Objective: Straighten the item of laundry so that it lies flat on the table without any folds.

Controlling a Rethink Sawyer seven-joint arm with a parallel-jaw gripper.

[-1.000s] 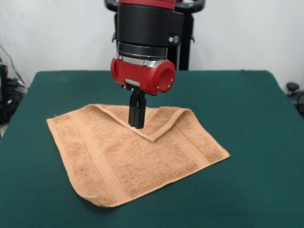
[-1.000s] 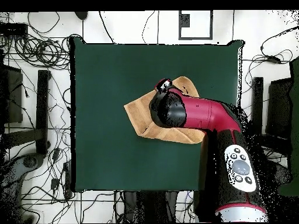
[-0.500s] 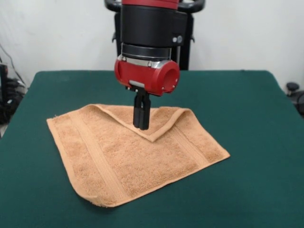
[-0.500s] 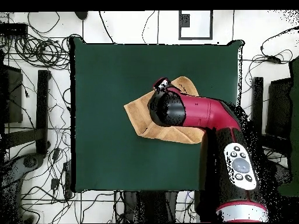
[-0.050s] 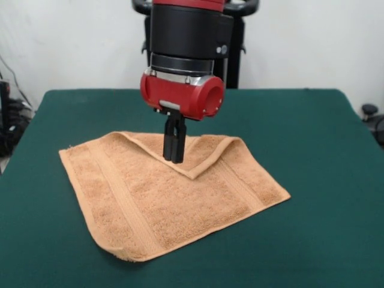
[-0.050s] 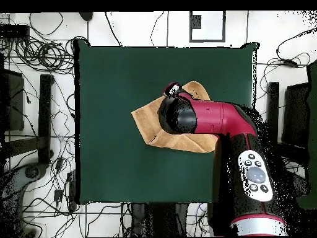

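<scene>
Front view: towel (image 5: 162, 201) spread on the table (image 5: 312, 156), a little left of centre, mostly flat. Far corner folded over toward the camera into a triangular flap, its point near the towel's middle. Band stripes running along the left and right sides. Near corner slightly curled at the hem. Gripper (image 5: 174, 157) hanging down at a slight tilt from the arm (image 5: 183, 60), tips low over the flap just left of its point. Jaws pressed close together with hardly a gap between them; contact with the cloth not clear, no cloth seen pinched between them.

Overhead view: towel (image 6: 147, 124) lying near the table's (image 6: 111, 80) middle, turned like a diamond, largely covered by the arm (image 6: 210, 119) reaching in from the lower right. Only the left corner, a strip along the lower edge and a bit of the upper edge showing. Gripper hidden under the wrist; jaws not visible here. Cables (image 6: 37, 49) on the floor round the table.
</scene>
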